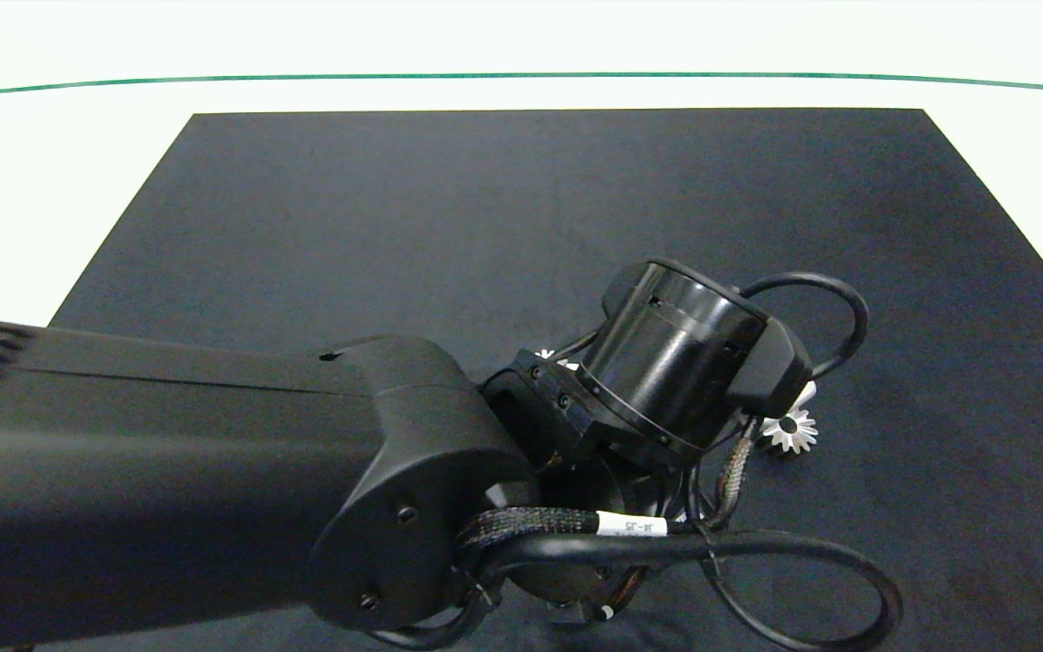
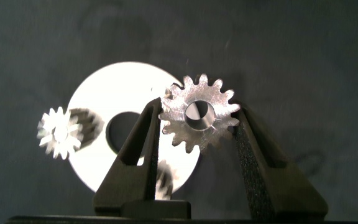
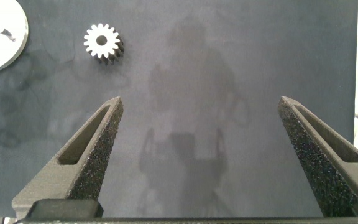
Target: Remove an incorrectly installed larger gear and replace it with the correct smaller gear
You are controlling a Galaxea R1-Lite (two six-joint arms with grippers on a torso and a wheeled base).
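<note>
left tool [image 2: 194, 134] clamping gear [image 2: 198, 114] — above silver disc [image 2: 104, 106]

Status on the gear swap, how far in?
Partway, by the look of it: the larger gear lies on the black mat, off the silver disc. In hand: the left gripper has its jaws shut on the smaller gear, held over the disc, where two like gears sit. Left: seating it. The right gripper is open and idle over the mat.
</note>
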